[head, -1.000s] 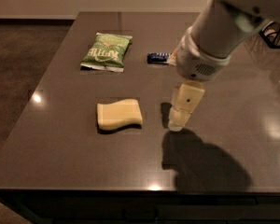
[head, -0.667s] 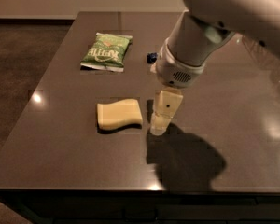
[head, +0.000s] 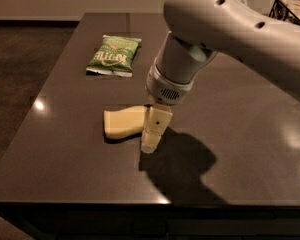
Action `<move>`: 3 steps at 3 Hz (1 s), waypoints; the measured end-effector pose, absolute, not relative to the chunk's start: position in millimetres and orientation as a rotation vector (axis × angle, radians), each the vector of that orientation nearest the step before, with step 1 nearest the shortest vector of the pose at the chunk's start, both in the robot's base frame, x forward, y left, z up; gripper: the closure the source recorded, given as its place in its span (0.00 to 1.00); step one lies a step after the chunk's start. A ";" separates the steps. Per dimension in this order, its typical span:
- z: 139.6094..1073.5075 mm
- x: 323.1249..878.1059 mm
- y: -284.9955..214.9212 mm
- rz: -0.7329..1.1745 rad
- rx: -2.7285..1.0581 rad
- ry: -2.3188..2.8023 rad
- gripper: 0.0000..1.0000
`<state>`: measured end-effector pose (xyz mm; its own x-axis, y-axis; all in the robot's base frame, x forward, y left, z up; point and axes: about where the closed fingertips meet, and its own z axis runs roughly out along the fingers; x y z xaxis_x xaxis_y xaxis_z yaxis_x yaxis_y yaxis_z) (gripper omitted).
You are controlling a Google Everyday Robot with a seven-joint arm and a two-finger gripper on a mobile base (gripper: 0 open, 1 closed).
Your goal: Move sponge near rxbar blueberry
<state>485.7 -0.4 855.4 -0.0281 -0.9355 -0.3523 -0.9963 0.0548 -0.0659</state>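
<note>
Dark worktop [head: 65,159] is carrying everything. White robot arm [head: 230,29] is reaching in from upper right & hanging over the middle. Green chip bag [head: 112,55] is lying flat at far left. Pale yellow sponge [head: 121,123] is lying flat near centre, apart from the bag. Claw [head: 151,139] is pointing down at sponge's right end, tip by the worktop; can't tell if it's apart or together.

Glossy dark tabletop [head: 65,154], matt pale yellow foam sponge [head: 121,123], smooth cream plastic gripper [head: 149,145] at its right end
</note>
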 end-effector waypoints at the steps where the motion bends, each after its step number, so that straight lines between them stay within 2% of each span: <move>1: 845.4 488.1 11.6 0.316 -1.941 2.060 0.00; 2: 840.8 489.5 25.3 0.324 -1.939 2.065 0.18; 3: 837.2 493.5 26.7 0.323 -1.936 2.088 0.41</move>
